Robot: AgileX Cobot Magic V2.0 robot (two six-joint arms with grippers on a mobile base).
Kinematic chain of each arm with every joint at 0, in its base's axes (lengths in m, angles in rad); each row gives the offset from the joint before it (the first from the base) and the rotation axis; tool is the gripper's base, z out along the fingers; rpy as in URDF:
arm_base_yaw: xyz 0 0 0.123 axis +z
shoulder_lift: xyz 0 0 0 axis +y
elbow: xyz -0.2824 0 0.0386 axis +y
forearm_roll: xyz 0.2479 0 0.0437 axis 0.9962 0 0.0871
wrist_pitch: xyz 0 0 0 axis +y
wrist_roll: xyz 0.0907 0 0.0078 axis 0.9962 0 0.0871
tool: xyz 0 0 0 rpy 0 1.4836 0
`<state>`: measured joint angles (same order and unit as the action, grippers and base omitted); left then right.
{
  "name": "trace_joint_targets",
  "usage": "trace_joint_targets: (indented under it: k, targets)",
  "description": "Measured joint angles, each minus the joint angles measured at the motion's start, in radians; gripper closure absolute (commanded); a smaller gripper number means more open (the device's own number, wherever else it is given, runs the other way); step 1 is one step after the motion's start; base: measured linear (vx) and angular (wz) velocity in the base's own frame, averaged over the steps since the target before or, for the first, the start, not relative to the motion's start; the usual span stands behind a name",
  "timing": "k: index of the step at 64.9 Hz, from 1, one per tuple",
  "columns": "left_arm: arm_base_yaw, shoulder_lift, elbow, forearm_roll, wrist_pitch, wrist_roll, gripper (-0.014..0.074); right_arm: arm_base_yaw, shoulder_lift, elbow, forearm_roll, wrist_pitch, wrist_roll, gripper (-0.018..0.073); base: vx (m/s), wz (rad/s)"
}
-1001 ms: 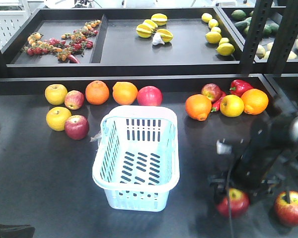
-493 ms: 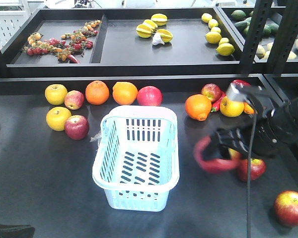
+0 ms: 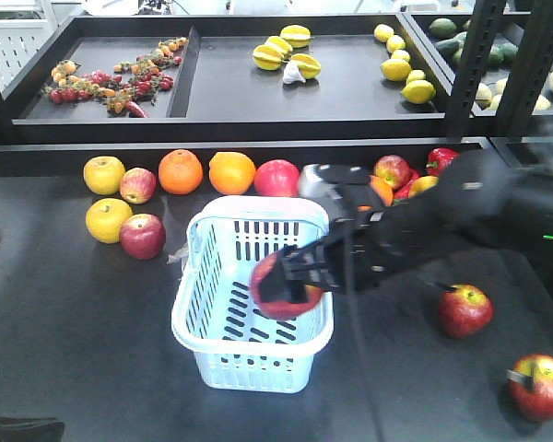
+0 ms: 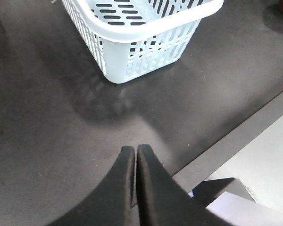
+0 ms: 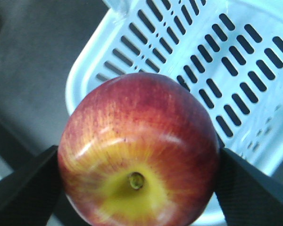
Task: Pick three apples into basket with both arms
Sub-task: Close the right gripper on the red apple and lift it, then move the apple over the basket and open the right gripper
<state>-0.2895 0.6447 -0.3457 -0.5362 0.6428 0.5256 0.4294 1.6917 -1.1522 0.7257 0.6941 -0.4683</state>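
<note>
Dark matte table [image 3: 74, 331] out front, black shelf trays [image 3: 230, 92] of fruit behind it, and your pale blue basket [image 3: 249, 370] sits dead centre. Your right gripper [image 3: 286, 284] is over the basket's right-hand side with a red apple [image 3: 275, 293] clamped in it. The right wrist view shows a finger pressed to each side of the fruit, stem end towards the lens, slotted basket floor beneath. So that's apple one in the air, not yet released.

The basket itself has nothing inside that I can see, just bare slots. Two more candidates lie on the table to its right, the nearer apple [image 3: 465, 310] and the far-right apple [image 3: 540, 387] by the front corner, well apart. Your left gripper [image 4: 135, 157] hangs low over bare table near a basket corner, fingers pressed together, holding nothing. By my count, none delivered, one about to be, two to go.
</note>
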Motion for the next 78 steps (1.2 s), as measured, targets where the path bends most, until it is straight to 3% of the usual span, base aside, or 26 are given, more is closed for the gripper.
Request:
trace_joint_targets:
  k: [8,16,34,45,67,78]
  targets:
    - [0.000,0.000,0.000,-0.015,0.000,0.000,0.0604,0.002,0.078,-0.032,0.003,-0.024,0.000,0.0459,0.00,0.00]
    - [0.000,0.000,0.000,-0.021,0.000,0.000,0.0604,0.002,0.121,-0.044,0.003,-0.037,0.000,0.0372,0.00,0.00]
    - [0.000,0.000,0.000,-0.024,0.000,0.000,0.0604,0.002,0.127,-0.046,0.007,-0.094,-0.031,-0.0020,0.00,0.00]
    - [0.000,0.000,0.000,-0.025,0.000,0.000,0.0604,0.002,0.127,-0.046,0.013,-0.112,-0.034,-0.0152,0.00,0.00]
    - [0.000,0.000,0.000,-0.025,0.000,0.000,0.0604,0.002,0.127,-0.046,0.017,-0.113,-0.036,-0.0112,0.00,0.00]
    - [0.000,0.000,0.000,-0.025,0.000,0.000,0.0604,0.002,0.124,-0.046,0.017,-0.063,-0.036,0.0057,0.00,0.00]
